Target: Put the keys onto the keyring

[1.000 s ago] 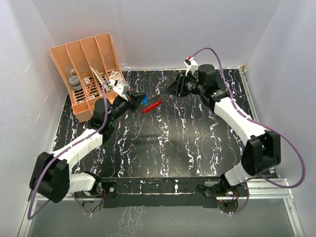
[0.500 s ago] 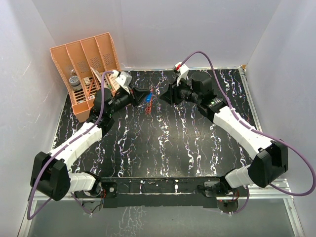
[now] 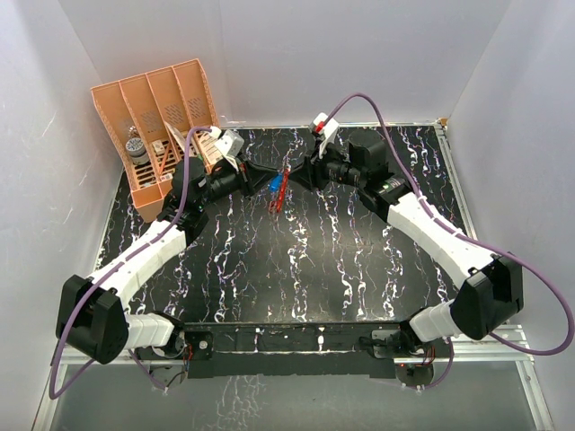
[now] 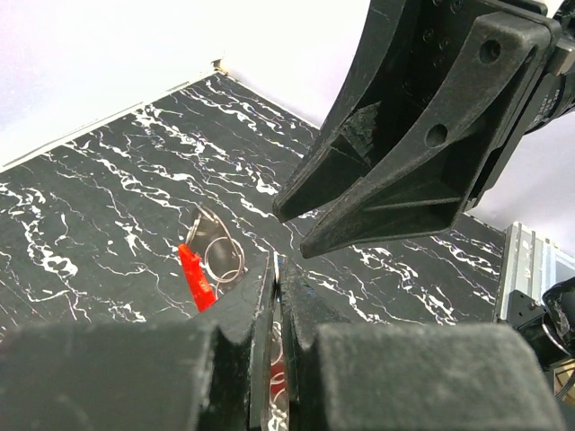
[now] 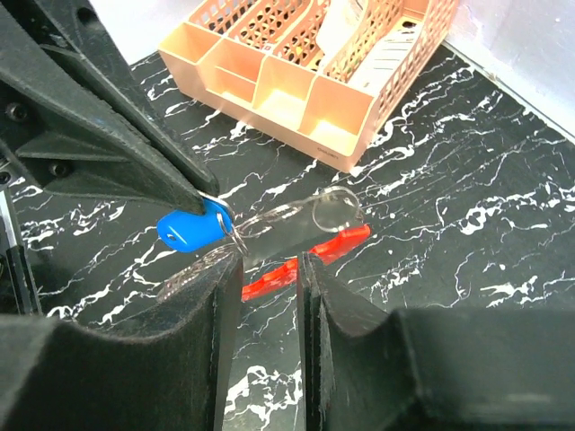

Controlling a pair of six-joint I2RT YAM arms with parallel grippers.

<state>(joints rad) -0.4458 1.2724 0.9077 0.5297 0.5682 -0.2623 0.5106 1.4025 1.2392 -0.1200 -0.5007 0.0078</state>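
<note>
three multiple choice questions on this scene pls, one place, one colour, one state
1. Where on the table does the peach organizer stand? A far left corner B far right corner C near edge
2. What colour is the head of the key in the left tool? A green B blue C yellow
3. The left tool is: A wide open B out of every view C shut on the key's blade
Answers: 1 A, the top view shows it far left; 2 B, blue shows in the right wrist view; 3 C, its fingers pinch thin metal.
</note>
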